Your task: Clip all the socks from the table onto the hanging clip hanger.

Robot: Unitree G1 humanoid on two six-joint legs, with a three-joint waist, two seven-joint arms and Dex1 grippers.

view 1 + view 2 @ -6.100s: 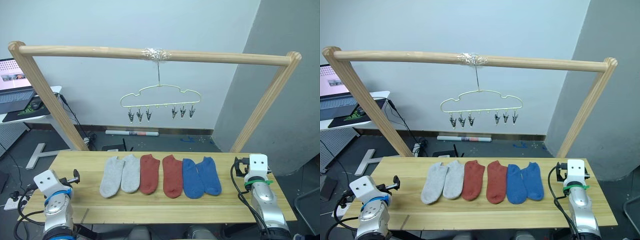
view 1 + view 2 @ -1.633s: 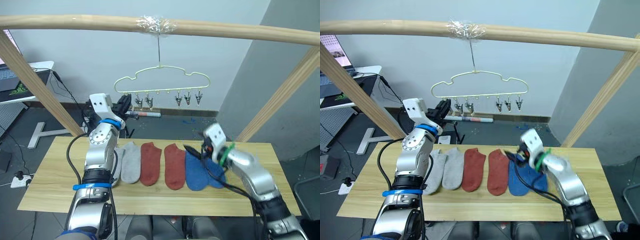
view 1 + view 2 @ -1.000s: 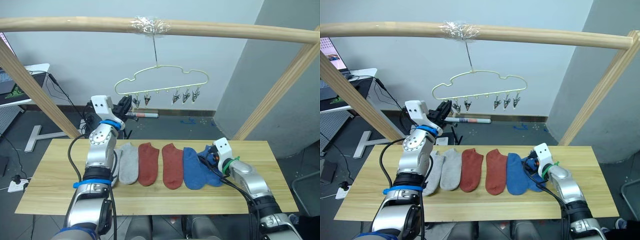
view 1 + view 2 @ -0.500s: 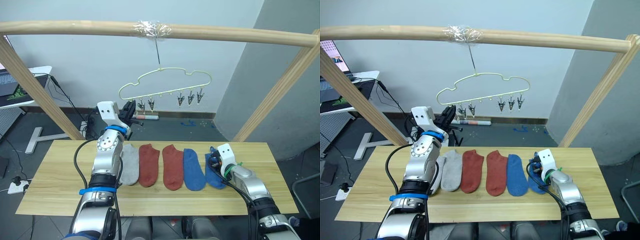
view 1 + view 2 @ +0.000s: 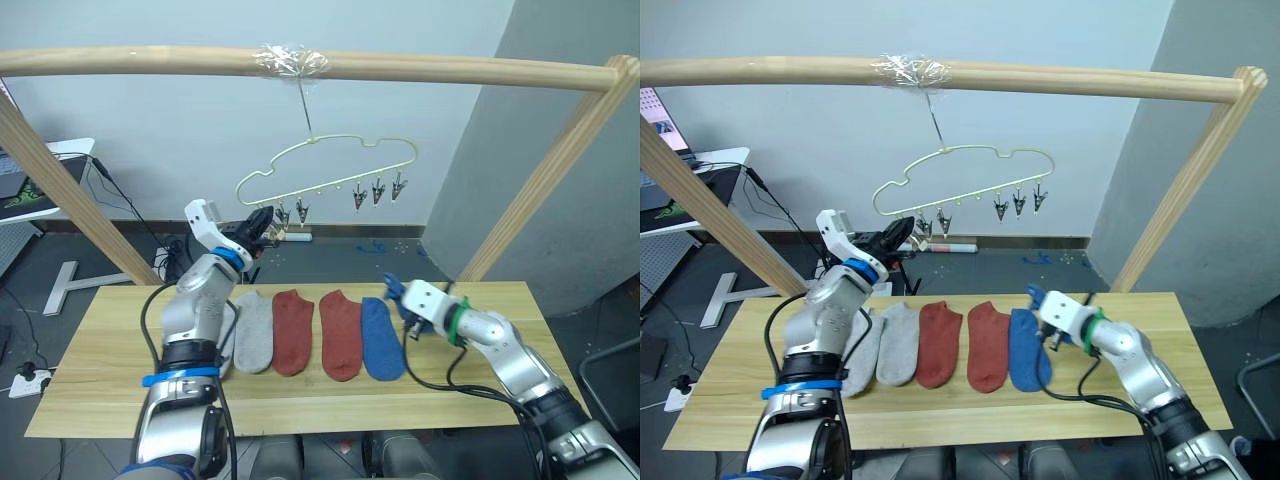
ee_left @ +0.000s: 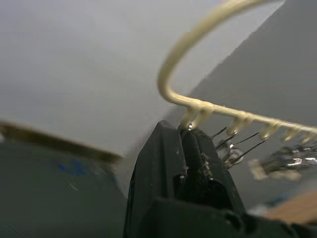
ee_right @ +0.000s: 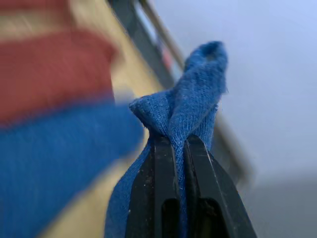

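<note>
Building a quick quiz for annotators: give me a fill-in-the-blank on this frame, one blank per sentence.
The right claw is shut on a ___ sock.
___ socks still lie flat on the table.
The left claw is shut on a ___ of the clip hanger.

Missing words: blue; five; clip

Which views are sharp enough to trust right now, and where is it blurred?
Right wrist view: the pinched blue sock is sharp, the table behind it smeared. Left wrist view: the clip hanger is fairly clear, its far clips blurred. Head views are sharp throughout.
</note>
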